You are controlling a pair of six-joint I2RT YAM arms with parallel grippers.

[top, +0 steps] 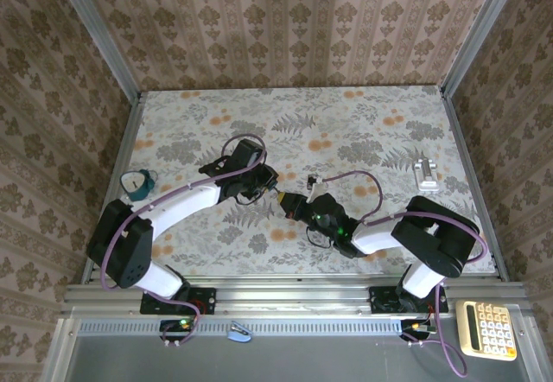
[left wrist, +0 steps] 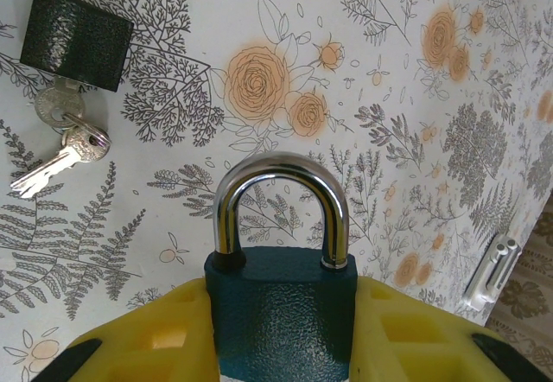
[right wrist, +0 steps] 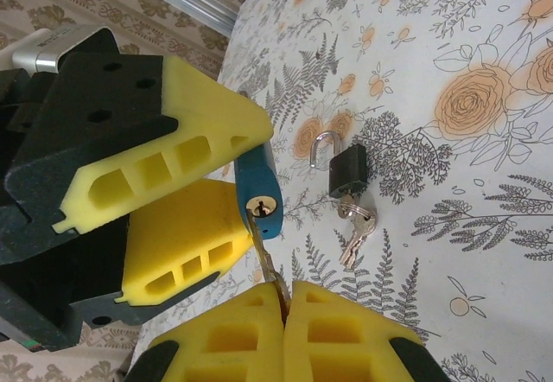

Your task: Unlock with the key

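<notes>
A blue padlock (left wrist: 281,313) with its chrome shackle (left wrist: 281,170) closed is clamped by the body between the yellow pads (left wrist: 155,339) of my left gripper (left wrist: 281,334), held above the table. In the right wrist view its brass keyhole (right wrist: 262,206) faces my right gripper (right wrist: 283,300), which is shut on the head of a silver key (right wrist: 264,257). The key's tip touches the lower rim of the keyhole; I cannot tell whether it has gone in at all. From above, the two grippers (top: 266,183) (top: 294,205) meet tip to tip at mid-table.
A black padlock (right wrist: 349,168) with its shackle open lies on the floral tablecloth, a ring of keys (right wrist: 356,231) in its base. A white metal piece (top: 426,173) lies far right, a teal object (top: 138,183) at the left edge, a calculator (top: 490,330) off the table's near right.
</notes>
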